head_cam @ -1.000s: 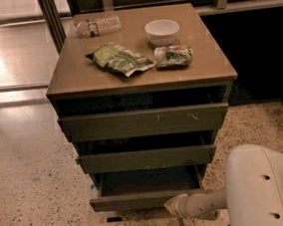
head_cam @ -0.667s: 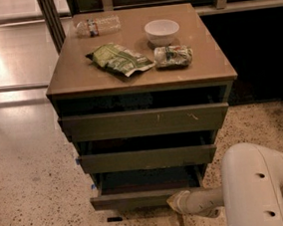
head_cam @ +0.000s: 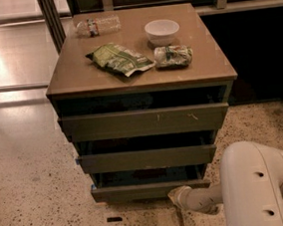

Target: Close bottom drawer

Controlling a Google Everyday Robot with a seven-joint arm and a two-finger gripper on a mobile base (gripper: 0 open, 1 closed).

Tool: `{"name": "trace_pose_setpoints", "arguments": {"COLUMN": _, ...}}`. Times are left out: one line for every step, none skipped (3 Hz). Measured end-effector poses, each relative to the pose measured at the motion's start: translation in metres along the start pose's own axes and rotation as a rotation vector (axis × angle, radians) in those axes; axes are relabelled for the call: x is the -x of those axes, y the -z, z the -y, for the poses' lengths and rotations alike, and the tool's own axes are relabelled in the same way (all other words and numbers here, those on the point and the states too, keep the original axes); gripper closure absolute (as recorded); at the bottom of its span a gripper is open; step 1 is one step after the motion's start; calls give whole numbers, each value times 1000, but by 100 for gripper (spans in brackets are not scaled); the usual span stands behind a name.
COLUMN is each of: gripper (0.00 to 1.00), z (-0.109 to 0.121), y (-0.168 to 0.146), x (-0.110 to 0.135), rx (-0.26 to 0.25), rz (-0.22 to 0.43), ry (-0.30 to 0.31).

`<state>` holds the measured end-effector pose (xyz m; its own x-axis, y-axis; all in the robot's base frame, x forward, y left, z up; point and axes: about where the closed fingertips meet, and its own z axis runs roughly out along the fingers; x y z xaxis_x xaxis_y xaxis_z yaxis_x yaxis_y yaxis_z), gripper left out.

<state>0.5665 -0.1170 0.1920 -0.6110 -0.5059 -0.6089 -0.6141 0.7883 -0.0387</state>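
Note:
The bottom drawer (head_cam: 149, 189) is the lowest and narrowest of three olive-brown drawers in the cabinet. It stands a little way out, with a dark gap above its plain front. My gripper (head_cam: 177, 197) is at the end of my white arm (head_cam: 258, 183). It sits low at the drawer's front, right of the middle, against or just below the bottom edge.
The middle drawer (head_cam: 147, 159) and the top drawer (head_cam: 143, 122) also stand partly out. On the cabinet top (head_cam: 78, 76) lie a green snack bag (head_cam: 120, 59), a white bowl (head_cam: 162, 31), a small packet (head_cam: 173, 56) and a plastic bottle (head_cam: 98, 25). Speckled floor (head_cam: 35, 205) lies around.
The bottom drawer has slid inward and sticks out less than before. My gripper has moved forward with it, towards the cabinet.

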Motion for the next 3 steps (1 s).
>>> {"name": "trace_pose_setpoints", "arguments": {"gripper": 100, "z": 8, "y": 1, "x": 3, "rx": -24, "rz": 6, "ry": 1}}
{"name": "trace_pose_setpoints", "arguments": {"gripper": 100, "z": 40, "y": 1, "x": 17, "rx": -86, "rz": 54, "ry": -27}}
{"name": "trace_pose_setpoints", "arguments": {"gripper": 100, "z": 40, "y": 1, "x": 17, "rx": -86, "rz": 54, "ry": -27}}
